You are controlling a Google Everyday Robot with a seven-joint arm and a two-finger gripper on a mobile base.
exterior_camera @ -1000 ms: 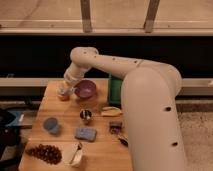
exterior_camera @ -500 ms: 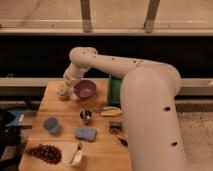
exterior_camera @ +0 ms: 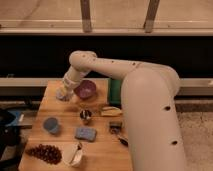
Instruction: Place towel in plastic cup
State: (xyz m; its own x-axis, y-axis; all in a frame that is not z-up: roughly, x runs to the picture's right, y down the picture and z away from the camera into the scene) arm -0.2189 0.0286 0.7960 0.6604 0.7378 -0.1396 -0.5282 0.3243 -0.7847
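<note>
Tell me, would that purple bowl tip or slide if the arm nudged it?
Probably slide: the purple bowl sits low and wide on the flat wooden table. It looks rigid and is likely light. The pincer is beside it, at the table's far corner.

The gripper (exterior_camera: pixel 63 94) at the table's (exterior_camera: pixel 102 150) far-left corner hides whatever lies beneath it.

One round purple bowl (exterior_camera: pixel 84 90), one blue sponge (exterior_camera: pixel 85 133), one dark grape bunch (exterior_camera: pixel 45 152), one gripper (exterior_camera: pixel 62 94) at the table's (exterior_camera: pixel 102 150) far-left corner
</note>
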